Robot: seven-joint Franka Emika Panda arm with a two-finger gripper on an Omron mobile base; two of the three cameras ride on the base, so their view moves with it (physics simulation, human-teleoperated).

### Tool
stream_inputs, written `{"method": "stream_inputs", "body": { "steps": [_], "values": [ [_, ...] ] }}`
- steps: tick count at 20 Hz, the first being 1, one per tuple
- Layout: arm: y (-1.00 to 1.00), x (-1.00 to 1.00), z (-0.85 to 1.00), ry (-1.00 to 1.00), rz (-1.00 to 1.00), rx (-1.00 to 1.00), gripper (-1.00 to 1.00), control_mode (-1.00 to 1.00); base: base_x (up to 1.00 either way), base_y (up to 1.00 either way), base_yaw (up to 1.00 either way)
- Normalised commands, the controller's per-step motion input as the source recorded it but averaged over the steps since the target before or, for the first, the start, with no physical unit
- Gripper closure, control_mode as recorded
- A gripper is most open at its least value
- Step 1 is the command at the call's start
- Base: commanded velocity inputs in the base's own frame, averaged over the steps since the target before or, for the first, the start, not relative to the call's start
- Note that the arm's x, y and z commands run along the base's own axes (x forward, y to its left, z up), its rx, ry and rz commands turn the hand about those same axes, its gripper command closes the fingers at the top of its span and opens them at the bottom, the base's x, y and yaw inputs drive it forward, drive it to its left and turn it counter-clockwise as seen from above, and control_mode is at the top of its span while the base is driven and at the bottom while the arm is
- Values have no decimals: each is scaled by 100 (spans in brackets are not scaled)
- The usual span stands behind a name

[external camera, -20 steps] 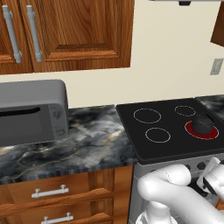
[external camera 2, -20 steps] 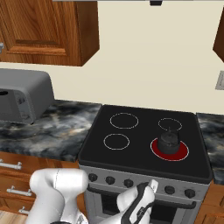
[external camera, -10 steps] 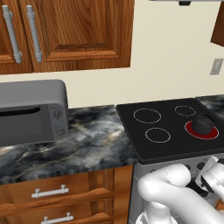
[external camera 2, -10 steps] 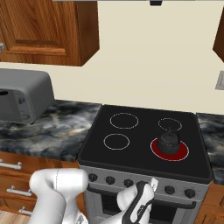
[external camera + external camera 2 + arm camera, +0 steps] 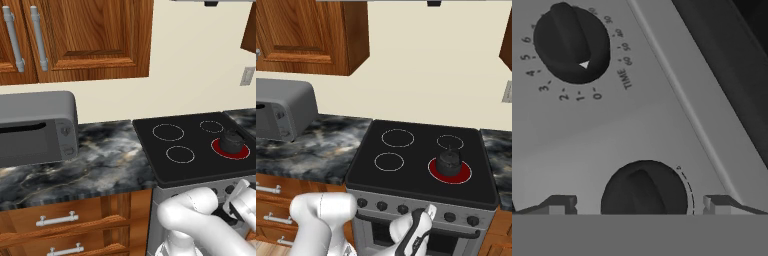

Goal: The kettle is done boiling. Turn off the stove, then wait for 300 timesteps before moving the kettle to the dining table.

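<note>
The kettle (image 5: pixel 232 140) (image 5: pixel 449 160) is small, dark and squat, and sits on the front right burner, which glows red (image 5: pixel 450 172). That burner belongs to the stove (image 5: pixel 195 162) (image 5: pixel 406 172), a black glass cooktop over a grey front with a row of black knobs. My gripper (image 5: pixel 639 202) (image 5: pixel 428 212) is open and close against that front panel. Its fingertips (image 5: pixel 562 204) stand on either side of a black knob (image 5: pixel 644 187) without touching it. A numbered timer knob (image 5: pixel 572 42) lies further along the panel. The dining table is out of view.
A grey boxy microwave (image 5: pixel 35 127) (image 5: pixel 281 107) stands on the marbled counter (image 5: pixel 110 160) left of the stove. Wooden cabinets hang above and drawers with metal handles (image 5: pixel 57 219) sit below. My arm bends low in front of the oven door.
</note>
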Motion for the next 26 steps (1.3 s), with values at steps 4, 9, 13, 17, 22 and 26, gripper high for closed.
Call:
{"method": "stream_inputs", "body": {
  "steps": [4,9,13,17,22,26],
  "values": [
    [0,0,-7,-5,0,0,-100,-100,0,0,0],
    [0,0,-9,-7,-1,0,-100,-100,0,0,0],
    [0,0,-8,-5,0,0,-100,-100,0,0,0],
    [0,5,-3,-1,0,0,-100,-100,0,0,0],
    [0,16,0,0,0,0,-100,-100,0,0,0],
    [-1,17,0,1,0,0,-100,-100,0,0,0]
  ]
}}
